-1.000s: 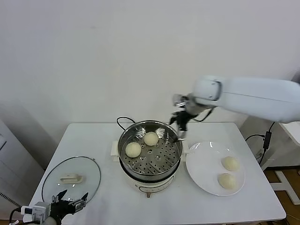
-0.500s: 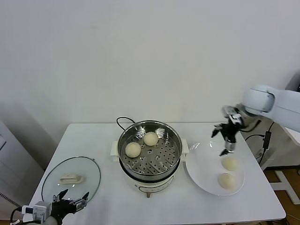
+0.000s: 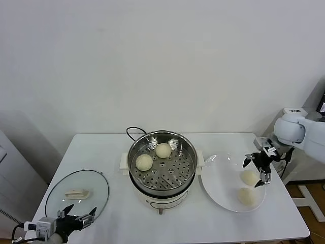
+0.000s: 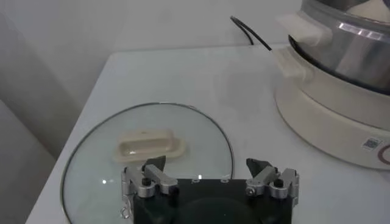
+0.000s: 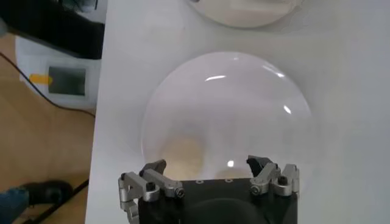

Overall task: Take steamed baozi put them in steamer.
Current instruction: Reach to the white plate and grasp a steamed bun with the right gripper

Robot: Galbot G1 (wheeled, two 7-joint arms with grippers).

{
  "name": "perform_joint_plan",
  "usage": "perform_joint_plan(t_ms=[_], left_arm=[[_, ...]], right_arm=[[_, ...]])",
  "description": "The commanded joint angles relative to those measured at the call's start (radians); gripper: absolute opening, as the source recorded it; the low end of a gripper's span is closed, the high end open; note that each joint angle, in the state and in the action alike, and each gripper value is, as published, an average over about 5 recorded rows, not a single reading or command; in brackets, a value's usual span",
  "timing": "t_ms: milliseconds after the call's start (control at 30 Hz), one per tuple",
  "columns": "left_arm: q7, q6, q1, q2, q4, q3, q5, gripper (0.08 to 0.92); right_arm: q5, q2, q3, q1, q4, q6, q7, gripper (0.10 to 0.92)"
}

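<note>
The steel steamer (image 3: 187, 158) stands mid-table on its white base, with two steamed baozi (image 3: 144, 162) (image 3: 163, 150) on its perforated tray. Two more cream baozi (image 3: 249, 177) (image 3: 246, 196) lie on the white plate (image 3: 221, 178) to its right. My right gripper (image 3: 256, 172) hangs open just above the farther plate bun, nothing between its fingers. In the right wrist view a bun shows as a pale blur (image 5: 181, 151) on the plate (image 5: 244, 103), just ahead of the open right gripper (image 5: 207, 170). My left gripper (image 3: 76, 217) rests open at the table's front left.
A glass lid (image 3: 76, 193) with a white handle lies flat at the front left, right ahead of the left gripper (image 4: 207, 170) in the left wrist view, lid (image 4: 97, 173). A black cord (image 3: 134, 129) runs behind the steamer. The table's right edge is close to the plate.
My right gripper has swung from the steamer's far rim to the right and down over the plate, staying open and empty. The left arm has not moved.
</note>
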Motion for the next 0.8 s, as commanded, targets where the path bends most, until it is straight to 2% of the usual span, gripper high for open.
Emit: perform_joint_plan(t_ms=[33,800], left_arm=[[0.001,0.0,0.001,0.001,0.002,-0.001,0.0,0.823],[0.002,0.0,0.006,-0.005,0.005,0.003,0.001,0.823]], right_arm=[[-0.087,-0.017,0.131,-0.2,-0.039,0.038,0.007,0.823],[-0.139,0.016,0.25,-0.386,-0.098,0.029,0.053,0.806]])
